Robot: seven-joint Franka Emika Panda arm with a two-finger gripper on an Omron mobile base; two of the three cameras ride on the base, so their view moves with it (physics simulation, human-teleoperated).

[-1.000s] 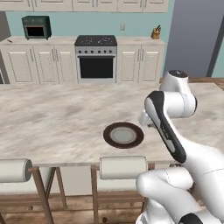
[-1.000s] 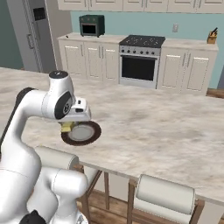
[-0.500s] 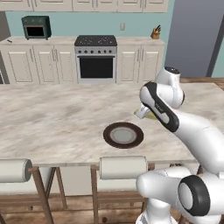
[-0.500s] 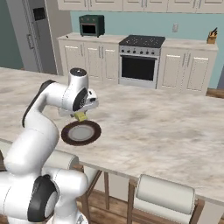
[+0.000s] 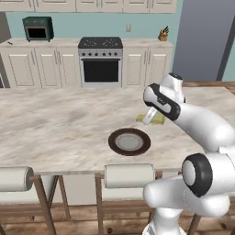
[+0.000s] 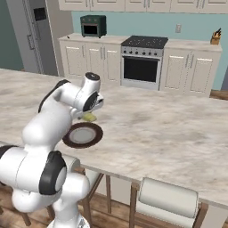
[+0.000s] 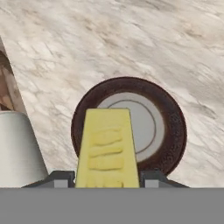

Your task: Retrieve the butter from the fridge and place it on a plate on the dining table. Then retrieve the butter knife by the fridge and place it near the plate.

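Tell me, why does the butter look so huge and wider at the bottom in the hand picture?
Hand view: the butter sits right at the lens, held between the jaws, so it looms over the plate. Left base view: from farther off, the butter looks small.

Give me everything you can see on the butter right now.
The butter is a pale-yellow rectangular stick with faint ridged marks on its upper face. It sits between the two fingers of the gripper, held lengthwise and pointing toward the plate, whose grey centre and dark brown rim show past it. From the base views it hangs above the dining table, just beyond the plate's far edge, not touching either.
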